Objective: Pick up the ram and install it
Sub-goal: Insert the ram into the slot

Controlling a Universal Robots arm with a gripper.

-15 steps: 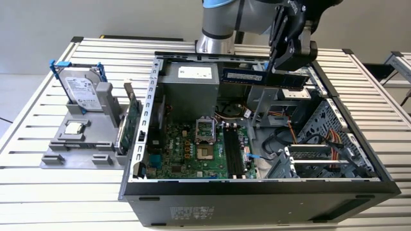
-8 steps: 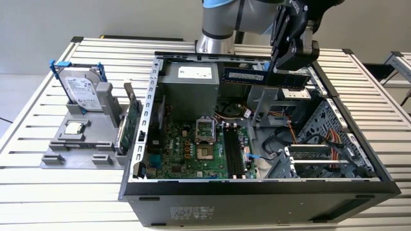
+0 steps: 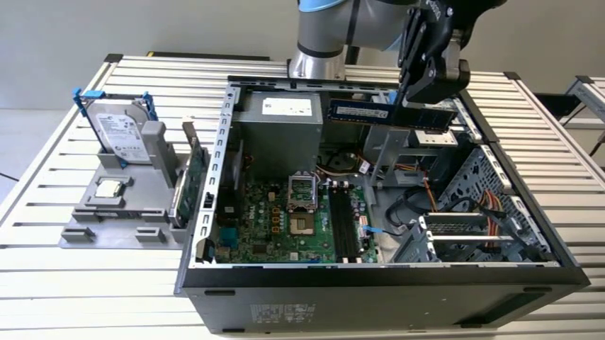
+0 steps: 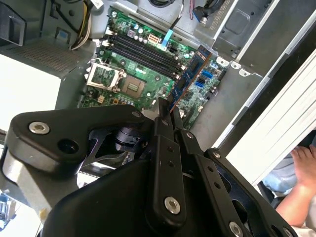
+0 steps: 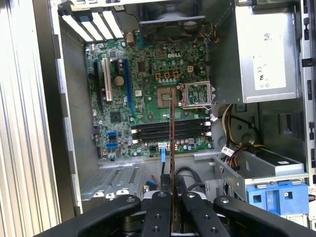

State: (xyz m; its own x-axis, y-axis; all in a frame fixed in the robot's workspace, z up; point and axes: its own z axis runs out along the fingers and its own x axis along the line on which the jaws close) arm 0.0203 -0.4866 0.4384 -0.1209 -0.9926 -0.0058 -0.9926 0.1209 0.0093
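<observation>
Ram [image 3: 383, 112], one dark-blue stick, hangs above the open computer case [image 3: 378, 283] near its far wall. The gripper [image 3: 417, 106] is clamped near the stick's middle. Its long axis runs level across the exterior view, board on edge, to the right of the power supply [image 3: 279, 117]. Below lie the motherboard [image 3: 283, 219], its four memory slots [image 5: 168, 131] and one CPU socket [image 5: 195, 94]. Toward the table's [image 3: 57, 297] left edge, a grey holder [image 3: 104, 219] carries one hard drive [image 3: 121, 134] and one green card [image 3: 194, 177].

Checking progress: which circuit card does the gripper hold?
The dark-blue ram, clamped in the gripper above the open case; the green card stands outside the case.
</observation>
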